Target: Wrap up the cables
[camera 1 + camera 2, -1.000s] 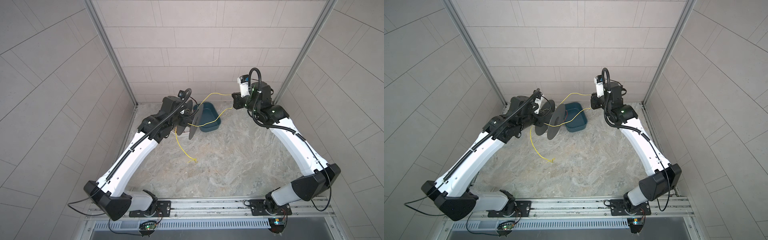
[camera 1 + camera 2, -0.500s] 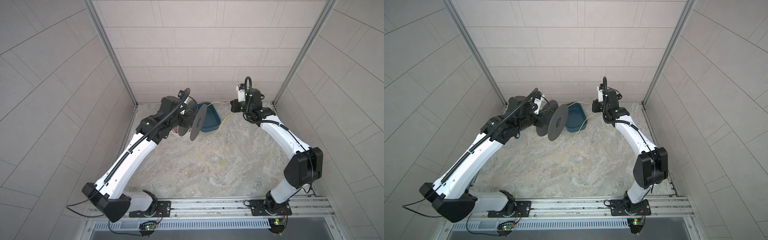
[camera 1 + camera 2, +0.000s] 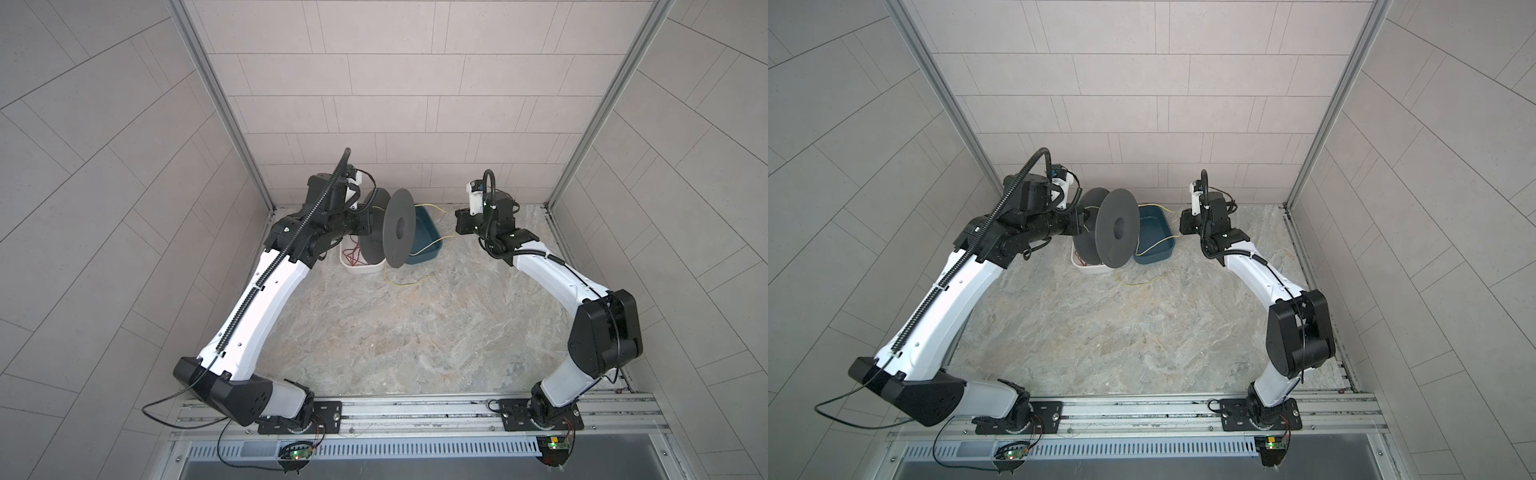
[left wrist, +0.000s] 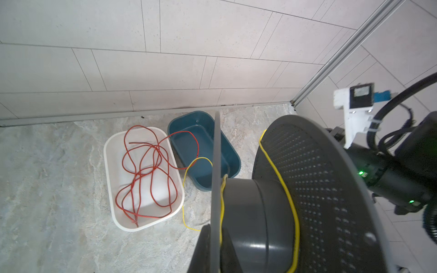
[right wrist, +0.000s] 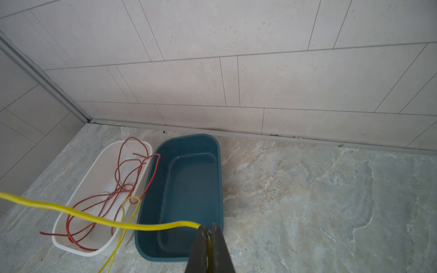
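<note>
A dark grey spool [image 3: 399,227] [image 3: 1117,227] hangs above the floor near the back wall. My left gripper [image 4: 214,230] [image 3: 365,218] is shut on the thin edge of one flange. The yellow cable [image 4: 290,205] loops loosely round the spool's hub [image 4: 250,212]. From there it runs across to my right gripper [image 5: 209,228] [image 3: 457,220] [image 3: 1181,222], which is shut on it. The cable [image 5: 94,216] sags over the blue tub, and its loose tail [image 3: 405,283] [image 3: 1138,284] lies on the floor below the spool.
A white tray [image 4: 107,170] [image 5: 94,175] [image 3: 359,268] holding a tangled red cable [image 4: 146,170] sits by the back wall. A blue tub [image 4: 186,151] [image 5: 189,184] [image 3: 424,232] stands right beside it. Tiled walls close in the back and both sides.
My right gripper has come down and toward the spool with the yellow cable. The cable's loose tail has been drawn in closer to the spool. The spool has turned slightly.
</note>
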### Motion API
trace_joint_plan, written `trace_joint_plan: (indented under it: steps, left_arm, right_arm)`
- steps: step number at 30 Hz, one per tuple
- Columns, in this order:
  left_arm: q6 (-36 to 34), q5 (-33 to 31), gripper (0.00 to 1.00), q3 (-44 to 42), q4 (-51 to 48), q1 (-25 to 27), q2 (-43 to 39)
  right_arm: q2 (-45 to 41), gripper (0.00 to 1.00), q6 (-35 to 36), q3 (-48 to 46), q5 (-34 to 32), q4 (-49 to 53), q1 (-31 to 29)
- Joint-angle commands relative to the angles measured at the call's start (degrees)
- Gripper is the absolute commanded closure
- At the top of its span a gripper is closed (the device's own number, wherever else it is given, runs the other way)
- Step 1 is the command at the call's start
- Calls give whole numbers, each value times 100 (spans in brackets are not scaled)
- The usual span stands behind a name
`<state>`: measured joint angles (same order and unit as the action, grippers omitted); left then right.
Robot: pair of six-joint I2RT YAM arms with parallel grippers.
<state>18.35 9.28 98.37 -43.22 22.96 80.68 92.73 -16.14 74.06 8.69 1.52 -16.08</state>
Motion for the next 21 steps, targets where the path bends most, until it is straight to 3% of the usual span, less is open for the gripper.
trace_joint_plan:
  steps: [1, 10, 21]
  left_arm:
    - [723, 85, 100, 274, 635, -251, -289]
    - [1363, 106, 100, -119, 1273, -275, -365]
    - [2003, -302, 100, -635, 2057, -276, -482]
  right_arm:
    - [-379, 100, -51, -534, -677, 140, -69]
    - [-1442, 100, -266, -1996, -1197, -369, -1129]
    - [-1830, 100, -162, -2552, -1726, -836, -2564]
